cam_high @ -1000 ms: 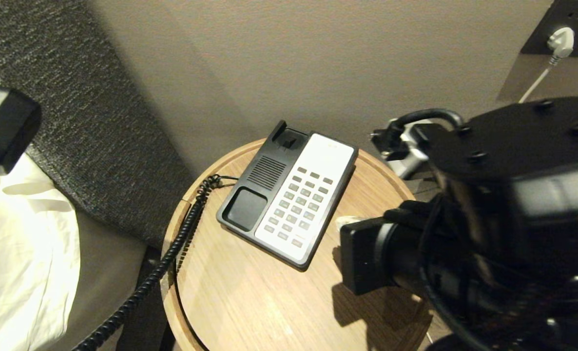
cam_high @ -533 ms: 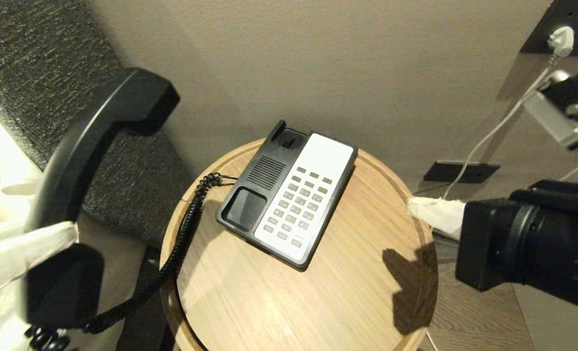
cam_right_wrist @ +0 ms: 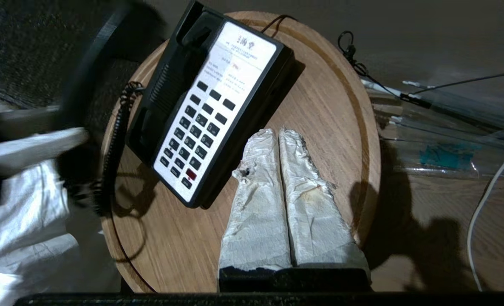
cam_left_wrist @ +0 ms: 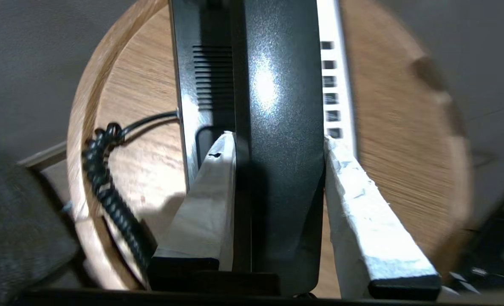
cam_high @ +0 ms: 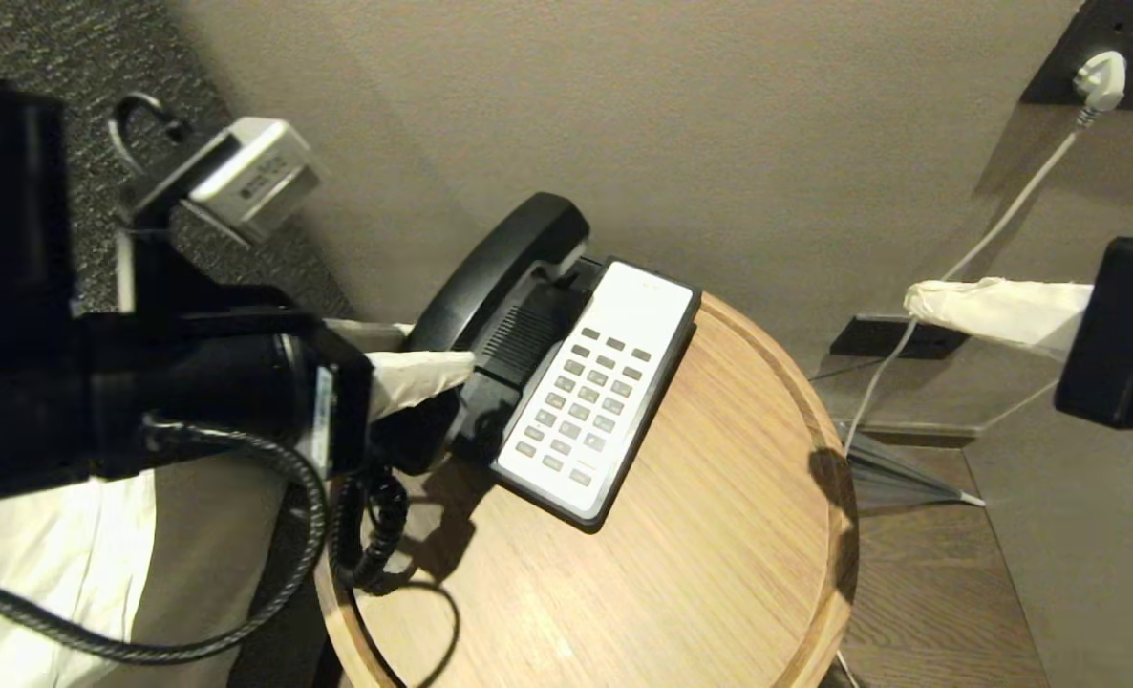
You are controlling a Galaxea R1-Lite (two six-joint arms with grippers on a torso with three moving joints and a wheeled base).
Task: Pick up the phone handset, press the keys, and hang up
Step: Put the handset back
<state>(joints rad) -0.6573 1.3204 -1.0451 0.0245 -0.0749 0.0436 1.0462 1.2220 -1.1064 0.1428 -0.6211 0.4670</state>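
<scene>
Gripping the phone handset (cam_high: 490, 272) between its taped fingers (cam_left_wrist: 209, 199), the left gripper (cam_high: 423, 368) held it over the cradle side of the phone base (cam_high: 566, 382) on the round wooden table (cam_high: 681, 554), coiled cord (cam_high: 371, 521) dangling off the edge. Keys (cam_high: 581, 401) sat uncovered. Right gripper (cam_right_wrist: 279, 136) hung off to the table's right, fingers pressed together, holding nothing.

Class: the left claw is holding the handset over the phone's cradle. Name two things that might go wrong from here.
1. The glossy black curved plastic handset, held in the left claw, sits tilted above the black-and-white phone base; it may seat crooked.
2. The black coiled cord loops beside the cradle and could snag or drag the base across the round wooden table.
</scene>
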